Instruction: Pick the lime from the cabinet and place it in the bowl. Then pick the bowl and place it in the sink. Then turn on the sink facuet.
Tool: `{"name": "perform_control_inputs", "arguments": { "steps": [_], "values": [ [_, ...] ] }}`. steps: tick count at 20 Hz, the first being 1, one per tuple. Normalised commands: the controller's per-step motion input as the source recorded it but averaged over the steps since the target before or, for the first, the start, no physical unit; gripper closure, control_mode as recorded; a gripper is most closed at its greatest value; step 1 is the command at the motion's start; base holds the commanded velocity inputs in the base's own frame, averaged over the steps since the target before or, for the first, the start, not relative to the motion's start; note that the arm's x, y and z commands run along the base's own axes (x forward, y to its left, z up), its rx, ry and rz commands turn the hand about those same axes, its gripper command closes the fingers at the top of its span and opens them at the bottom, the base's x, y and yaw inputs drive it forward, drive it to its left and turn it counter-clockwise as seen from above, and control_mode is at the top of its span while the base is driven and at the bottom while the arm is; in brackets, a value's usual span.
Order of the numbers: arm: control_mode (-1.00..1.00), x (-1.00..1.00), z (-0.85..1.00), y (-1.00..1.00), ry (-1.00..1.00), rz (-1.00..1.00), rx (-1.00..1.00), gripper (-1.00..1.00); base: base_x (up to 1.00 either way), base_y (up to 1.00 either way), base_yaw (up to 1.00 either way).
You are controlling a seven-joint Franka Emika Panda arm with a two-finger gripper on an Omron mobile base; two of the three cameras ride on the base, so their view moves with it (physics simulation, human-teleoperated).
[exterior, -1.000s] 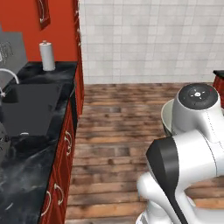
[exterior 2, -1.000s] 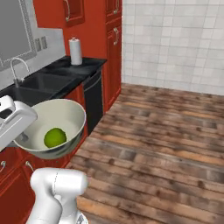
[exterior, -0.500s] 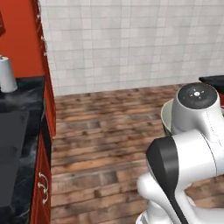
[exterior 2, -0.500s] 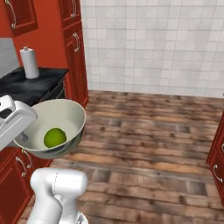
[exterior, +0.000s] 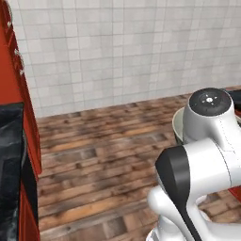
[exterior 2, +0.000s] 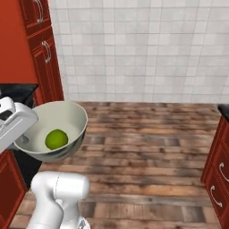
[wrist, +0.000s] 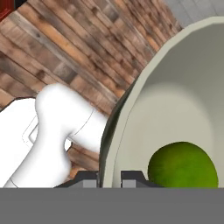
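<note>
The off-white bowl (exterior 2: 67,118) hangs in the air above the wood floor, tilted a little, with my gripper (exterior 2: 21,137) shut on its left rim. The bright green lime (exterior 2: 56,139) lies at the bottom of the bowl. In the hand view the gripper (wrist: 109,178) clamps the bowl's rim, with one fingertip on each side. There the bowl's inner wall (wrist: 183,96) curves off to the right and the lime (wrist: 183,165) rests low inside it. A sliver of the bowl's rim (exterior: 178,124) peeks out behind my arm in the left base view. The sink, its faucet and the wall cabinet are out of view.
Ahead stands a white tiled wall (exterior 2: 143,49) over a brown wood floor (exterior 2: 147,152). Red cabinet doors (exterior 2: 44,58) and a black counter (exterior: 9,155) stand on the left. On the right is a red base cabinet (exterior 2: 219,172) under a dark counter corner (exterior 2: 223,108).
The whole scene has slid left as the base turns. The sink, faucet and paper towel roll have left the views. The bowl with the lime stays held the same way.
</note>
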Motion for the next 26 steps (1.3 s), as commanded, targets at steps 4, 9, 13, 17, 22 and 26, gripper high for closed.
{"name": "perform_control_inputs", "arguments": {
  "steps": [4,9,13,17,22,26],
  "values": [
    [1.00,0.00,0.00,0.00,0.00,0.00,0.00,1.00,0.37,-0.12,0.07],
    [1.00,0.00,0.00,0.00,0.00,0.00,0.00,1.00,0.05,-0.12,0.36],
    [1.00,0.00,0.00,0.00,0.00,0.00,0.00,1.00,0.17,-0.29,0.57],
    [1.00,0.00,0.00,0.00,0.00,0.00,0.00,1.00,0.36,-0.38,0.64],
    [1.00,0.00,0.00,0.00,0.00,0.00,0.00,1.00,0.48,-0.40,0.64],
    [1.00,0.00,0.00,0.00,0.00,0.00,0.00,1.00,0.54,-0.36,0.63]
  ]
}}
